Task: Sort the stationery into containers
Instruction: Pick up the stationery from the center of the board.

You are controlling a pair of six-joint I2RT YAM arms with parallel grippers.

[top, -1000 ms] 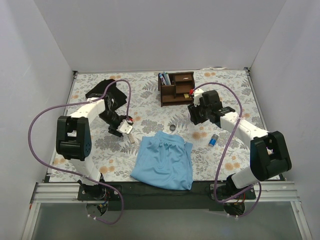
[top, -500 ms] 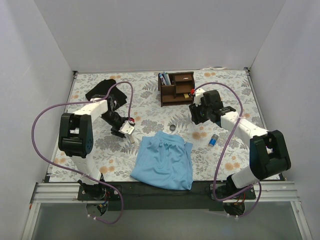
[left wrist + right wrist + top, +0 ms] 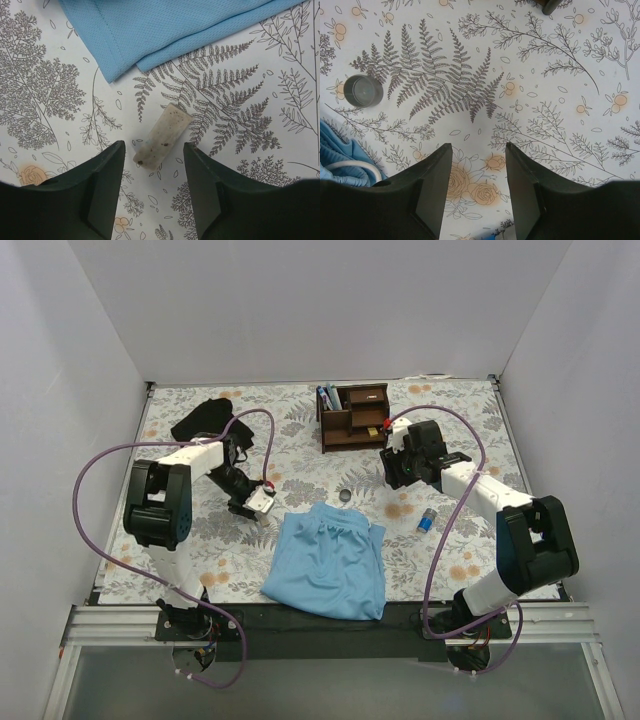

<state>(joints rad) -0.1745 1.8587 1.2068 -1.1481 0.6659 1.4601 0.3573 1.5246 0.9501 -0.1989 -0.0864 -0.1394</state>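
my left jaws stand released, straddling the tan eraser point(image 3: 162, 135) lying slantwise on the bench point(image 3: 260, 200), near the blue cloth point(image 3: 165, 25). i'd turn the wrist square to its long sides, then lower and clench. right jaws released, empty.

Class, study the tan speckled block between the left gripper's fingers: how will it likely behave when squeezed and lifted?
The tan block looks solid and flat-sided, so it should probably stay stiff and not roll. It lies slanted across the open left gripper, so closing fingers may twist it first. Being small, it is likely light.
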